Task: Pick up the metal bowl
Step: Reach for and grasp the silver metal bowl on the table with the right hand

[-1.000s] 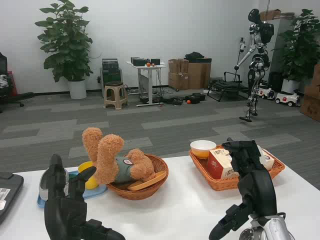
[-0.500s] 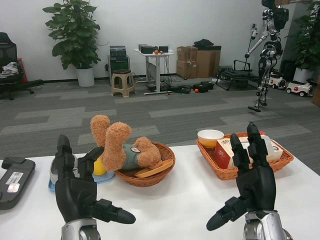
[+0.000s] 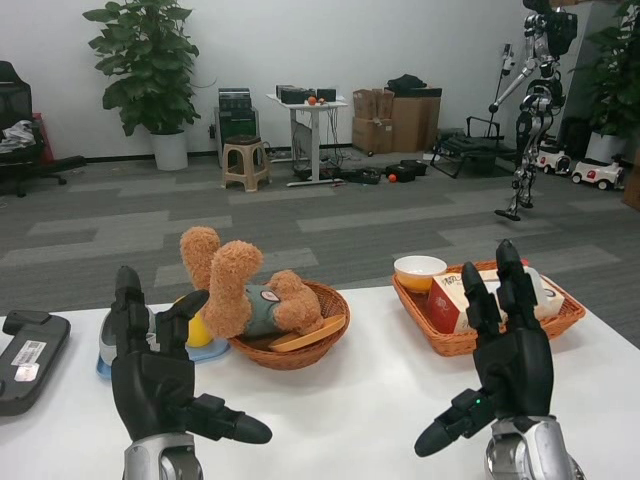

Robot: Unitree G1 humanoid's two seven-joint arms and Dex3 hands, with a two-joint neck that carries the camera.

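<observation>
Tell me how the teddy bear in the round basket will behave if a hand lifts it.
The teddy bear is plush, so it will probably feel soft and sag rather than stay stiff. It is likely light for its bulk. It lies sprawled over the rim of the wicker basket, legs up, so a careless lift might drag or tip the basket.
</observation>
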